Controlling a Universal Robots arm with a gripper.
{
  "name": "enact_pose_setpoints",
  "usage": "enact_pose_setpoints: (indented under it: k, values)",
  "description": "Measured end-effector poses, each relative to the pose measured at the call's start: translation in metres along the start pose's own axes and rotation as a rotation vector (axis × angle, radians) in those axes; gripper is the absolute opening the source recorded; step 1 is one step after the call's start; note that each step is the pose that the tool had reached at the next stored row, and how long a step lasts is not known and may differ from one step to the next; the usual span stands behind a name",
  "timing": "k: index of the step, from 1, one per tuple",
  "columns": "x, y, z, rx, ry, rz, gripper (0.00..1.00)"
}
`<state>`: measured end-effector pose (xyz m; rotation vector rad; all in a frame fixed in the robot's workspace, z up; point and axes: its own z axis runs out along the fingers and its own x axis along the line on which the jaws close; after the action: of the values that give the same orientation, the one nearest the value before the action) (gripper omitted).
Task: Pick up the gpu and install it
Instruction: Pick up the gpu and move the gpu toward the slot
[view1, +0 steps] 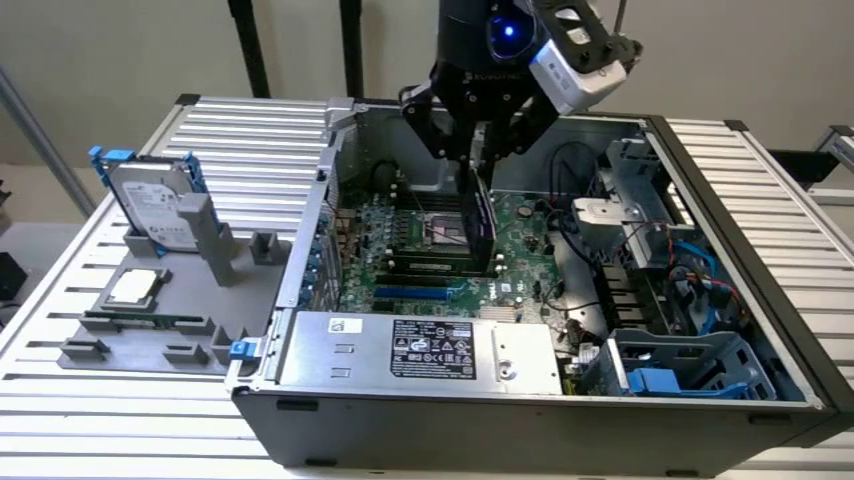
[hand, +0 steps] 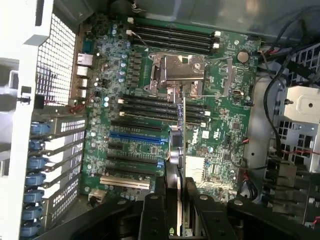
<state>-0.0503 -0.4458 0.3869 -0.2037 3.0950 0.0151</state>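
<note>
My gripper (view1: 477, 150) hangs over the open computer case (view1: 334, 420), shut on the gpu (view1: 478, 215). The card points straight down, edge-on, above the green motherboard (view1: 527, 250) near the CPU socket (view1: 441, 232). In the wrist view the gpu (hand: 181, 135) is a thin vertical edge running out from between the black fingers (hand: 152, 212) of the gripper (hand: 177, 202). It sits over the board beside the black slots, to one side of the blue expansion slot (hand: 135, 137). Whether its lower edge touches the board is hidden.
A grey fixture (view1: 214, 250) at the exterior view's left holds a silver hard drive with blue frame (view1: 154, 205), a CPU (view1: 134, 287) and a memory stick (view1: 147, 322). Inside the case are the power supply (view1: 427, 350), a drive cage (view1: 694, 370), cables (view1: 667, 280) and memory slots (hand: 172, 37).
</note>
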Motion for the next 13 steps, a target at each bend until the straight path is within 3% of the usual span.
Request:
enact_pose_setpoints:
  k: [13]
  values:
    - [0.0002,-0.0001,0.0054,-0.0096,0.0017,-0.237,0.00]
